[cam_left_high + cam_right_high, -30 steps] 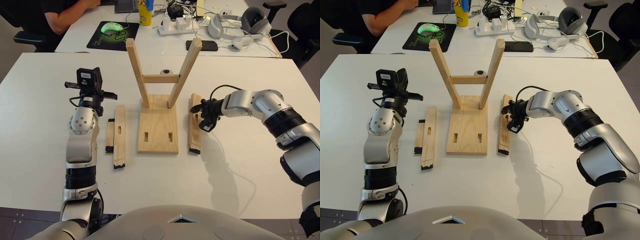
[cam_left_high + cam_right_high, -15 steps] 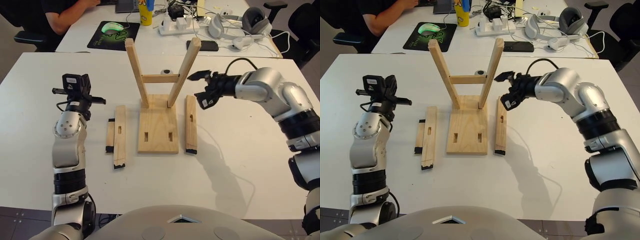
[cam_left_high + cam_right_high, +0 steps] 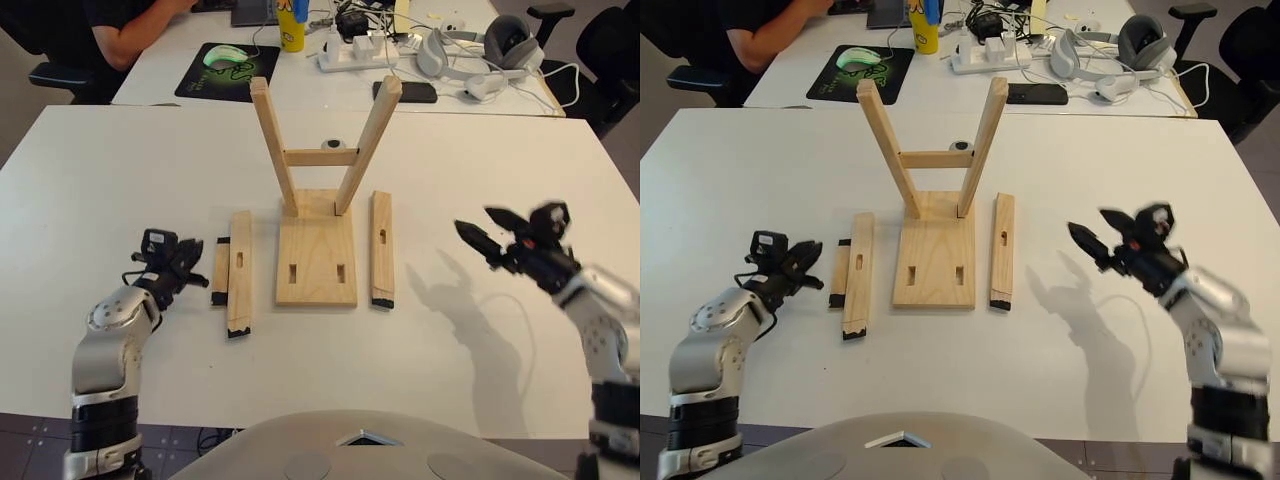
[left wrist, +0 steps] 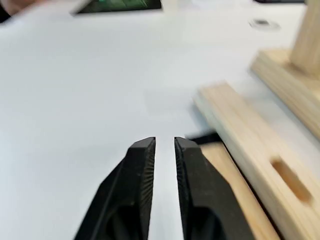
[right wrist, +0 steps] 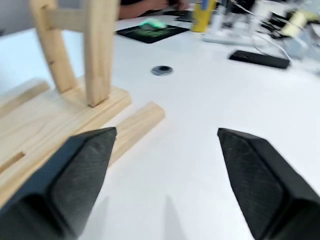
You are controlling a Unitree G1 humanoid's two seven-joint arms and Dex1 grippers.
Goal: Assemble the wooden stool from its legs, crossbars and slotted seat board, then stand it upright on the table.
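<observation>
standing half built, the seat board (image 3: 316,262) lies flat mid-counter (image 3: 120,160) with two legs (image 3: 273,145) and a crossbar (image 3: 321,157) slotted in. two loose legs (image 3: 239,272) and a short crossbar (image 3: 220,270) lie alongside. left end effector (image 4: 165,142) nearly closed, right end effector (image 3: 1090,222) spread wide, both empty.

Right tool (image 3: 505,235): motion-blurred | seat board (image 5: 30,135): fully in frame | short crossbar (image 4: 225,162): partly behind left tool (image 4: 165,142)

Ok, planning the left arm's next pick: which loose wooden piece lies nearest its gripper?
The short piece, lying between the left gripper and the longer slotted leg.
</observation>
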